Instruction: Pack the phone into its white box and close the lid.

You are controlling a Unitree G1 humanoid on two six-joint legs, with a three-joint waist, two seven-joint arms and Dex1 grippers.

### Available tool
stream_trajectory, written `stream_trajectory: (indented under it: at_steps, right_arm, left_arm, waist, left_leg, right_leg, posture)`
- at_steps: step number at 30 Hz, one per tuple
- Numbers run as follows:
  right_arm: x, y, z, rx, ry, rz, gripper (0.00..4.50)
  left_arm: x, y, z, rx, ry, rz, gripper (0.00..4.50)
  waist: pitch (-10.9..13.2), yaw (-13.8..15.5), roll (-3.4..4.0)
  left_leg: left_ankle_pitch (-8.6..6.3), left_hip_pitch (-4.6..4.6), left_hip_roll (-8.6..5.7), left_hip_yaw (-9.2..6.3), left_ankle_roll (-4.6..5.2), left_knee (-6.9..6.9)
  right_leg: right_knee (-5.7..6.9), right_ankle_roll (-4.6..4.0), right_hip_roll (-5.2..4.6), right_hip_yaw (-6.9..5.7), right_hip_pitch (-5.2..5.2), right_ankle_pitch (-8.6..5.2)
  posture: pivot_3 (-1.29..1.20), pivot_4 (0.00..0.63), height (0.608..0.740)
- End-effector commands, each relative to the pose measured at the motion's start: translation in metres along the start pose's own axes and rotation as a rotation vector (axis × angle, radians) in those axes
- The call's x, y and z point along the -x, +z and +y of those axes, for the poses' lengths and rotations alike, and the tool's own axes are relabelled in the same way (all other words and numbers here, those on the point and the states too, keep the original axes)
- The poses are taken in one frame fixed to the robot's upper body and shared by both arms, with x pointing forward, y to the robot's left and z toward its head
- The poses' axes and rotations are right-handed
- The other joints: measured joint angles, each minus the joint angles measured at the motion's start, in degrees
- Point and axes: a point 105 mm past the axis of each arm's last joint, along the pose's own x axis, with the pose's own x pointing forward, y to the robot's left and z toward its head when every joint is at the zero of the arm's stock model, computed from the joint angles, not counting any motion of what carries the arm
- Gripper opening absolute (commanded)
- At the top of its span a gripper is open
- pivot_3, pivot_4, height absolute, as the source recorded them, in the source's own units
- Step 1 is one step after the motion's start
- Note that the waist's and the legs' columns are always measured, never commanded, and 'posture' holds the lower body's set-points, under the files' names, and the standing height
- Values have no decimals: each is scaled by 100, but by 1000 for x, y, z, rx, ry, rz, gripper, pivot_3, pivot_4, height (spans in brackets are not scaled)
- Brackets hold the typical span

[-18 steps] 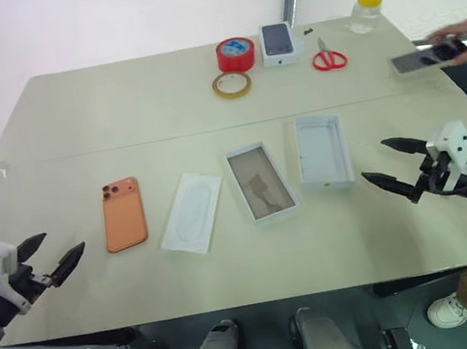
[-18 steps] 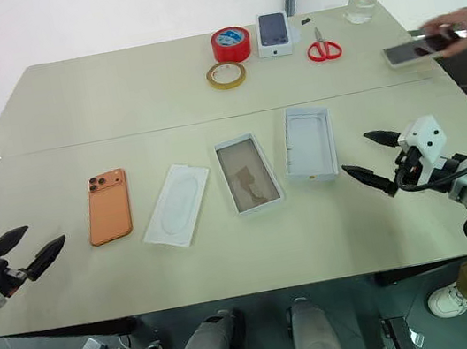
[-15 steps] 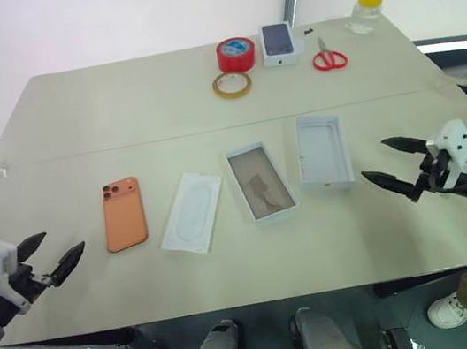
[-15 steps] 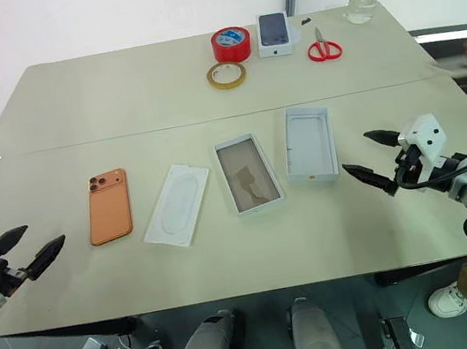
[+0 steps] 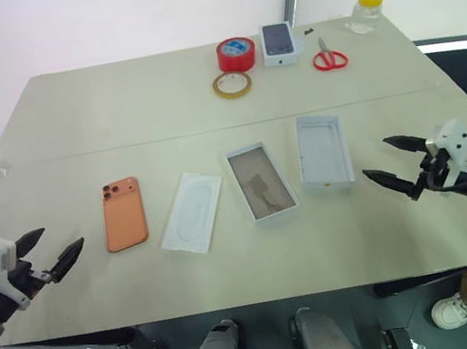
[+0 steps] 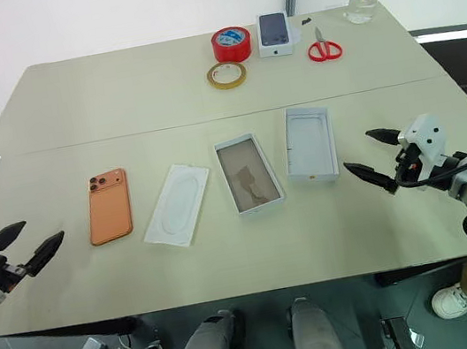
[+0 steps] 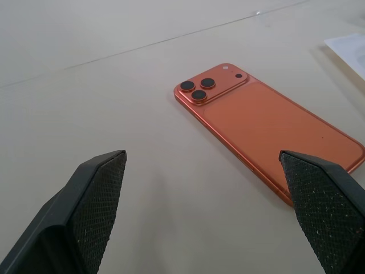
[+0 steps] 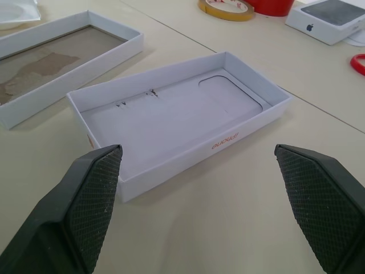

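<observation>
The orange phone [image 5: 123, 214] lies back up on the table's left half, its lenses at the far corner; it lies ahead of my left gripper's fingers in the left wrist view [image 7: 268, 125]. The white box [image 5: 261, 181] with the greyish-brown floor sits open at mid-table. Just right of it lies the all-white lid [image 5: 323, 150], inside up, also close ahead in the right wrist view [image 8: 177, 114]. My left gripper [image 5: 47, 250] hovers open near the front left edge, short of the phone. Open as well, my right gripper [image 5: 388, 162] hangs to the right of the lid.
A flat white card with an oval outline [image 5: 192, 212] lies between phone and box. At the far edge stand a red tape roll [image 5: 236, 53], a tan tape ring [image 5: 231, 85], a small carton with a phone picture [image 5: 279, 43], red scissors [image 5: 329, 58] and a yellow-capped bottle [image 5: 367, 7].
A person's hand holding a dark-screened phone at the far right edge has withdrawn out of view. Both grippers have stayed in place and open.
</observation>
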Motion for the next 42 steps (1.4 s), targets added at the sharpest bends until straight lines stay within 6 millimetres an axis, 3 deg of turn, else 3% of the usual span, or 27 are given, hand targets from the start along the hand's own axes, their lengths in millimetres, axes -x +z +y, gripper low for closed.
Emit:
stream_trajectory:
  at_steps: [1, 7, 12, 17, 21, 27, 31, 36, 42]
  right_arm:
    - [2, 13, -7, 54, -20, -32, 4500]
    - [1, 14, -6, 64, -18, -34, 4500]
    - [-7, 21, 1, 85, 24, -57, 4500]
    - [-25, 39, 32, 131, 181, -94, 4500]
    - [-43, 63, 63, 165, 324, -158, 4500]
    - [-67, 87, 91, 193, 453, -230, 4500]
    - [-76, 94, 100, 194, 494, -256, 4500]
    - [-81, 92, 104, 200, 500, -255, 4500]
    - [-82, 93, 104, 213, 491, -257, 4500]
  left_arm:
    - [-1, 12, -1, -24, -12, -26, 4487]
    - [0, 14, -2, -7, -25, -34, 4487]
    - [-11, 17, -5, 21, -12, -16, 4487]
    - [-35, 38, -43, 147, -157, -9, 4487]
    - [-54, 42, -68, 170, -186, 66, 4487]
    - [-82, 46, -88, 556, -336, 88, 4487]
    - [-94, 60, -110, 664, -421, 89, 4487]
    - [-100, 45, -127, 710, -431, 176, 4487]
    - [-104, 29, -130, 763, -410, 253, 4487]
  waist:
    - [0, 0, 0]
    - [0, 0, 0]
    - [0, 1, 0]
    - [0, 1, -1]
    - [0, -22, 0]
    - [0, 1, -1]
    - [4, 5, -9]
    - [4, -16, -9]
    - [4, -6, -9]
  left_leg:
    - [0, 0, 0, 0, 0, 0]
    - [0, 0, 0, 0, 0, 0]
    - [0, 0, 0, 0, 0, 0]
    - [0, 0, 0, 0, 0, 1]
    - [0, 0, 0, 1, 0, 2]
    - [1, 0, 0, -1, -1, 8]
    - [1, -8, -2, -3, -2, 23]
    - [1, -8, -2, -2, -2, 37]
    - [1, -8, -1, -2, -2, 37]
  right_leg:
    - [0, 0, 0, 0, 0, 0]
    - [0, 0, 0, 0, 0, 0]
    - [1, 0, 0, 0, 0, 0]
    - [2, 1, 0, 0, 0, 1]
    - [6, 2, 1, 2, -1, 1]
    - [12, 3, 9, 0, -4, 2]
    - [10, 5, 8, -2, -4, 2]
    - [17, 5, 10, 1, -2, 2]
    - [18, 5, 11, 2, -3, 2]
  posture:
    - [0, 150, 740]
    - [0, 150, 740]
    - [0, 150, 740]
    - [0, 150, 740]
    - [0, 150, 740]
    - [0, 150, 740]
    - [0, 150, 740]
    - [0, 150, 740]
    - [0, 150, 740]
